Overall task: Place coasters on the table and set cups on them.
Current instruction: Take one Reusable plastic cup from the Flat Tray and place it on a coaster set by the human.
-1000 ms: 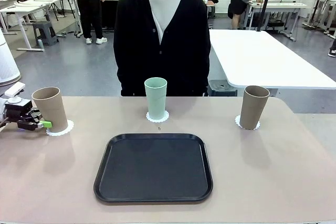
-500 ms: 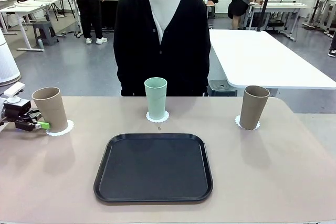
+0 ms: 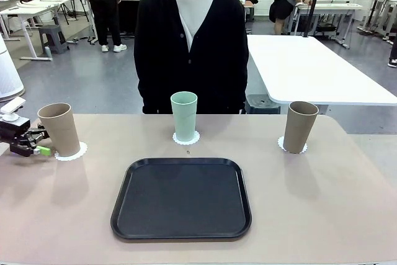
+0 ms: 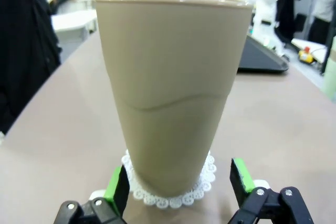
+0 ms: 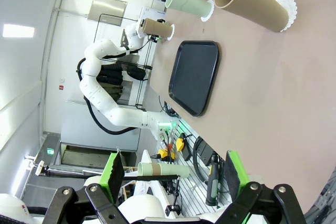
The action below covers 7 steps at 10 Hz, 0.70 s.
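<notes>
Front view: we saw the tan cup [image 3: 60,129] upright, long axis vertical, on its coaster [image 3: 71,152] at the bench [image 3: 310,203] left edge. The left end effector [image 3: 38,144], jaws apart and empty, sat just beside it at 9 o'clock. Right end effector [image 5: 173,174] also apart, w/ nothing held, well away.

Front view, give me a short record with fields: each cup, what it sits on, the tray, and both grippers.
left tan-brown tapered tumbler: upright on white scalloped coaster
mint green tumbler: upright on white coaster, centre
right tan-brown tumbler: upright on white coaster
black rounded tray: on beige table, nothing on it
left gripper: open, beside left tumbler, not gripping
right gripper: open, holding nothing
</notes>
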### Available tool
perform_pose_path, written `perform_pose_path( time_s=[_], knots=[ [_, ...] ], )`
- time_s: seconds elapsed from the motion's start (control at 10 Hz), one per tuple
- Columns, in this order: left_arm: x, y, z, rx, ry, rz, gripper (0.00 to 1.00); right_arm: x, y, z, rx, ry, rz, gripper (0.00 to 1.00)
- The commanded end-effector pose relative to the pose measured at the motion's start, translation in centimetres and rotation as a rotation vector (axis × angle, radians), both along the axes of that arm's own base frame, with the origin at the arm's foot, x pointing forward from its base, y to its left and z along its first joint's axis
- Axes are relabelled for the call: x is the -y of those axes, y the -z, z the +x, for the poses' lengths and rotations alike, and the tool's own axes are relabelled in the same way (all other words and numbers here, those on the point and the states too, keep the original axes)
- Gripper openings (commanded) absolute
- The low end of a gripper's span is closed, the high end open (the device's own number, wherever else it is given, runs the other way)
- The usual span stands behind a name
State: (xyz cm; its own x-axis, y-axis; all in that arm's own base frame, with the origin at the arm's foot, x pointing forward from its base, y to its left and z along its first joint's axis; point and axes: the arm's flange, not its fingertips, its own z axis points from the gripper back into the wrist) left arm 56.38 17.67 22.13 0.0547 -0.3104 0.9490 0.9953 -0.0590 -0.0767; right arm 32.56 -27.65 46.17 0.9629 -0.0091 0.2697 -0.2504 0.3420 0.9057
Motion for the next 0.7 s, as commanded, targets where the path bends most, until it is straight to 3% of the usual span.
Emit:
perform_pose_path(
  time_s=[0.0, 0.3, 0.4, 0.6],
  knots=[
    [-1.1, -3.6, -1.4, 0.011, -0.061, 0.181, 1.0, 0.1, -0.1, -0.2, -0.003, -0.008, -0.009, 1.0],
    [1.0, -15.3, -7.9, 0.093, -0.135, 0.635, 1.0, 0.1, -0.1, -0.2, -0.003, -0.008, -0.009, 1.0],
    [2.9, -17.7, -9.5, 0.122, -0.128, 0.741, 1.0, 0.1, -0.1, -0.2, -0.003, -0.008, -0.009, 1.0],
    [5.9, -21.3, -11.5, 0.074, -0.175, 0.873, 1.0, 0.1, -0.1, -0.2, -0.003, -0.008, -0.009, 1.0]
  ],
)
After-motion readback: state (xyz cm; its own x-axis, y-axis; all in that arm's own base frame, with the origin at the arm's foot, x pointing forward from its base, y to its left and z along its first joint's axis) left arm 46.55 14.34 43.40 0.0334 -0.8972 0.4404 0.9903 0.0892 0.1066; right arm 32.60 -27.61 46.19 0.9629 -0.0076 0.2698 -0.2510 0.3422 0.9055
